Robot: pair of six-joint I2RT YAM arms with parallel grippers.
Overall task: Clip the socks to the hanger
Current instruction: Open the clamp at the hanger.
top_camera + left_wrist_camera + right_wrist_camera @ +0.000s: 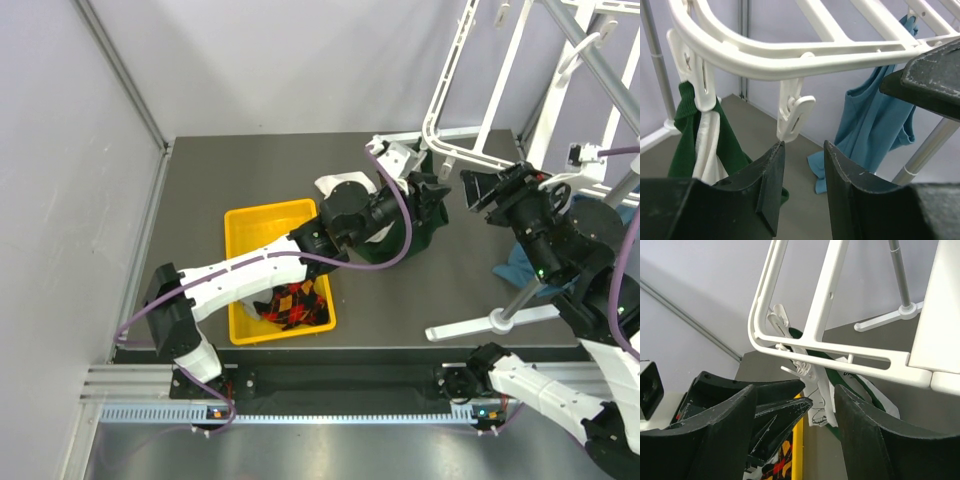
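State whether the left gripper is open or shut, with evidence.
Open: the left gripper has jaws apart, empty, below a white clip.

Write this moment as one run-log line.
left gripper: open at empty clip | right gripper: open | green cloth: clipped | patterned socks: in bin

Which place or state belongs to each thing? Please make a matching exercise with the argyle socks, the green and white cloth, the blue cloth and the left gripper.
1. argyle socks
2. green and white cloth
3. blue cloth
4. left gripper

A. open, just under a free clip
B. in the yellow bin
C. hanging beside the grey pole
D. held by a clip on the hanger

Pairs: 1-B, 2-D, 3-C, 4-A
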